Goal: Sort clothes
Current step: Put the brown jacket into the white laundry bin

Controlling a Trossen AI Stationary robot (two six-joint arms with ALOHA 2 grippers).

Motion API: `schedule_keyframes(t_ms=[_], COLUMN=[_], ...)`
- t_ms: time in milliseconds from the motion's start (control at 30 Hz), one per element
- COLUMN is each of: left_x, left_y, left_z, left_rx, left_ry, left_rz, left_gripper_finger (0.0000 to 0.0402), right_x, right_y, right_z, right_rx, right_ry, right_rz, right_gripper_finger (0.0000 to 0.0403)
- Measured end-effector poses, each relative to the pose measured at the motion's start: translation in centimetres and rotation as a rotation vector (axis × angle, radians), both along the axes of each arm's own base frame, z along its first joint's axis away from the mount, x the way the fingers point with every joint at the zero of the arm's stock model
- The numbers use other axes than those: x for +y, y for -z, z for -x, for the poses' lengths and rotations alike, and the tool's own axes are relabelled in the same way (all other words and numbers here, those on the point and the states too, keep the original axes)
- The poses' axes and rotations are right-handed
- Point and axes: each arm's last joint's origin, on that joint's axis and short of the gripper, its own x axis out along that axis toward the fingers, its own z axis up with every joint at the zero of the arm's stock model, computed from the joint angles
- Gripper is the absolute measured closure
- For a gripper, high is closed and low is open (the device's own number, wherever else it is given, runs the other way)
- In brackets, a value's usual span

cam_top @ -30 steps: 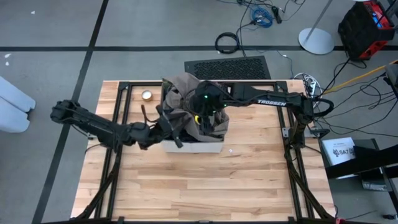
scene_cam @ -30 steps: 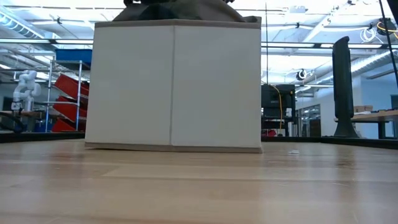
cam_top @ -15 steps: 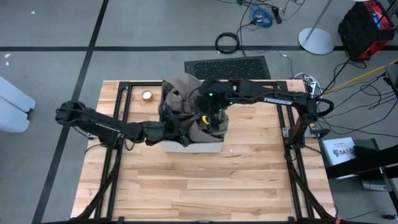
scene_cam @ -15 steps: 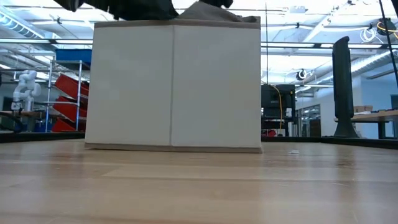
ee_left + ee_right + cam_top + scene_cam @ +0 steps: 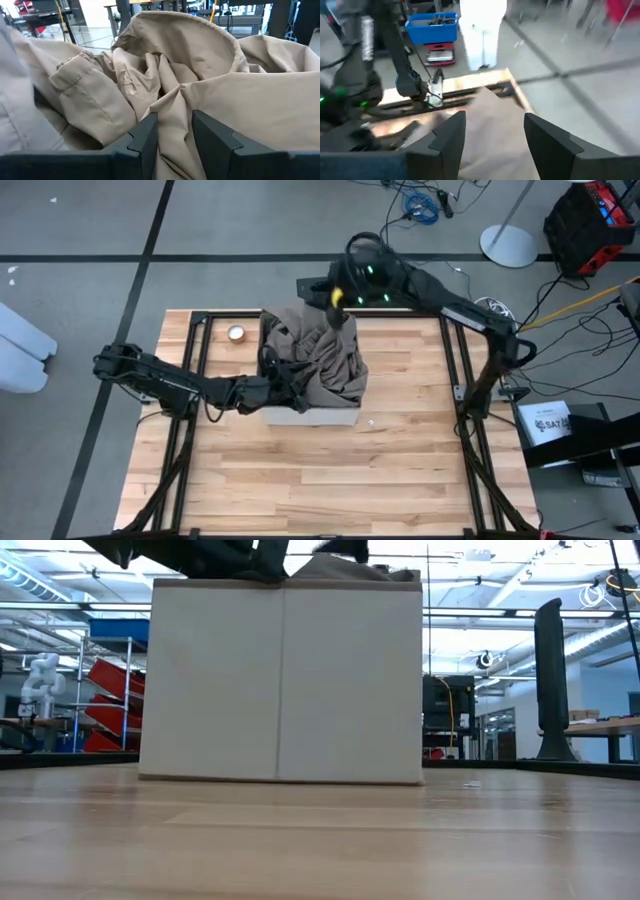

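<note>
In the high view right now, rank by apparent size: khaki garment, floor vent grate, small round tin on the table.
Largest to smallest:
1. khaki garment, heaped over the box and covering most of it
2. floor vent grate, partly hidden by the right arm, so its full extent is unsure
3. small round tin, clearly smallest

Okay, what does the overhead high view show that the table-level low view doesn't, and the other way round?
Only the high view shows the whole khaki-tan fabric garment heaped over the box, the left hand at the garment's side, the right hand raised at its far edge, and a small round object on the wooden table.

Only the low view shows the box's plain white front wall and the room behind the table.

Both show the square white box, with garment fabric at its top.
</note>
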Motion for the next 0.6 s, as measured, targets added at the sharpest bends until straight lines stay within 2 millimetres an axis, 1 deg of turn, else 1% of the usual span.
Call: schedule_keyframes(t_ms=[67,133,233,333,400,500,600], left_x=[0.0,0.0,0.0,-0.1,-0.2,-0.4,-0.5], left_y=[0.0,0.0,0.0,-0.1,-0.3,-0.6,-0.8], left_z=[0.0,0.0,0.0,0.0,-0.1,-0.2,-0.2], left_rx=[-0.013,-0.022,-0.030,-0.033,-0.025,-0.017,-0.013], left_ry=[-0.005,-0.005,-0.006,-0.002,0.006,0.016,0.021], left_rz=[0.018,0.024,0.026,0.021,0.002,-0.021,-0.039], left_gripper_finger=[0.0269,0.0269,0.0269,0.0269,0.0269,0.0269,0.0269], right_x=[-2.8,-5.2,-7.4,-8.3,-8.5,-8.1,-7.0], right_y=[1.7,4.0,7.2,9.8,10.8,11.0,10.8], right_z=[-0.7,-1.8,-3.7,-5.5,-6.4,-7.2,-7.4], right_rx=[-0.007,0.001,0.019,0.019,-0.015,-0.054,-0.049], right_ry=[-0.008,-0.035,-0.037,-0.074,-0.178,-0.329,-0.435], right_rz=[-0.127,-0.226,-0.296,-0.368,-0.438,-0.534,-0.578], right_gripper_finger=[0.0213,0.0213,0.0213,0.0213,0.0213,0.0216,0.0234])
